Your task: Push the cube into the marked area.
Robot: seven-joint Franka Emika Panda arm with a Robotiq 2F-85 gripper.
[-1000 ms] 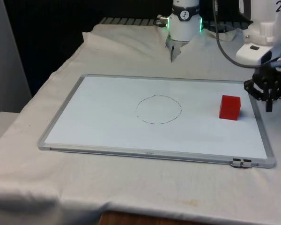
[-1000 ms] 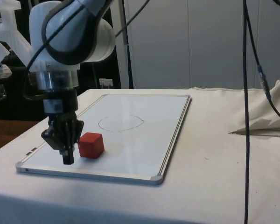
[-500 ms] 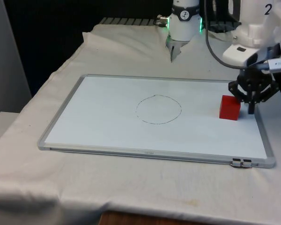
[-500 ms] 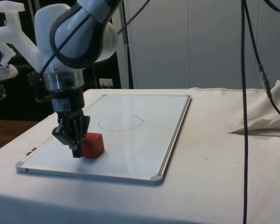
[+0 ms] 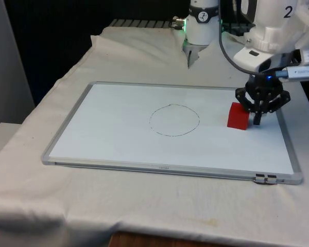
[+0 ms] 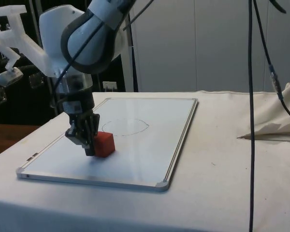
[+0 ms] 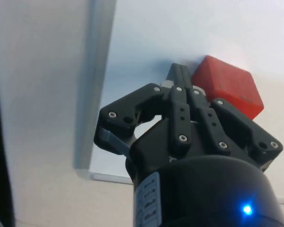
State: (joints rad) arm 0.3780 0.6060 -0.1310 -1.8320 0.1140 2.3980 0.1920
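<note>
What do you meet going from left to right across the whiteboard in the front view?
Whiteboard's left frame edge → drawn circle → red cube → gripper, shut and against the cube's right side → whiteboard's right frame edge.

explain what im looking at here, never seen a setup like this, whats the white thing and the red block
The white thing is a robot arm ending in a black two-finger gripper. One picture looks across the table at the robot, one looks from the table's side, and one comes from a camera on the arm's wrist. On the white cloth lies a whiteboard with a circle drawn in its middle. That circle is the target. The red cube sits on the board at the front view's right, outside the circle. Nothing is held: the fingers are closed together and their tip rests against the cube's side, on the side away from the circle, to push it there.
</note>
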